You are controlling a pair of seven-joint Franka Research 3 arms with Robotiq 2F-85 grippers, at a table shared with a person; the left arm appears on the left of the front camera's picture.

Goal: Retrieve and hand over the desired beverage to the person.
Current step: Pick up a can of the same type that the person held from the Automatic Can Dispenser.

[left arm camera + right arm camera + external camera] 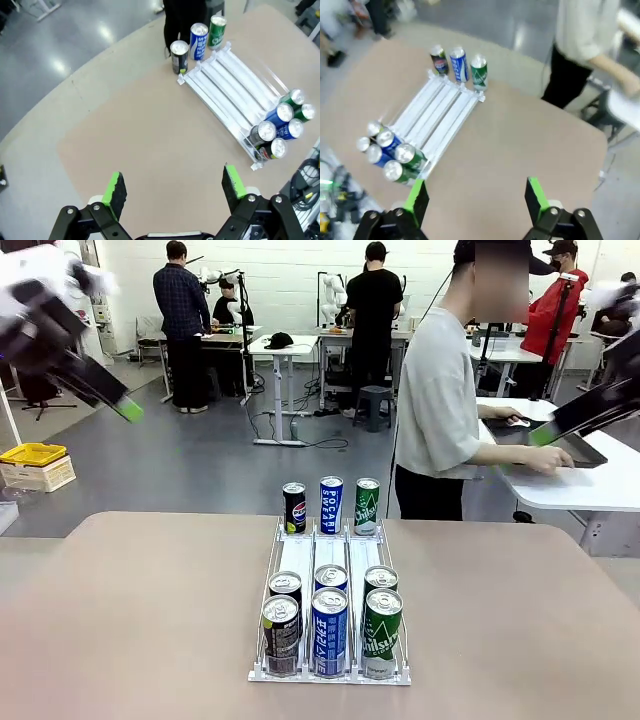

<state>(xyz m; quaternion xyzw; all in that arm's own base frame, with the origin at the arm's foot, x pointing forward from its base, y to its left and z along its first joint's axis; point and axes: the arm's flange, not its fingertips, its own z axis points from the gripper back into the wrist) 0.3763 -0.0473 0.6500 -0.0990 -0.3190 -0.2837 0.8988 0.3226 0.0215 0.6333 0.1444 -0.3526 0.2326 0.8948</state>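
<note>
So, table: big tan flat-topped table (120, 620), with everything for this job sitting mid-table.
person: the person in a light grey sweatshirt (440, 390) is past the far right corner, turned sideways with hands on a black tray on a white side table (600, 502). They aren't pointing at any drink, so I can't tell which one they want.
rack: clear plastic three-lane can rack (297, 558). Its long axis runs from the robot's side straight toward the far edge.
left arm: its black, green-padded left gripper (172, 182) is spread wide with nothing in it, hanging high over the table's left side.
right arm: the matching right gripper (475, 192) is also wide open and empty, high over the right side.
near cans: six upright cans, two per lane, with the dark can (281, 635) on the left, the blue can (329, 630) in the middle and the green can (381, 633) on the right.
far cans: black cola can (294, 507), blue-white can (331, 503) and green soda can (367, 505) stand just past the rack's far end.
what matters: the cans sit below and ahead of both grippers, well apart from them. The dark lane is nearer the left arm and the green lane nearer the right, and I'd guess the near row is the easy reach.
</note>
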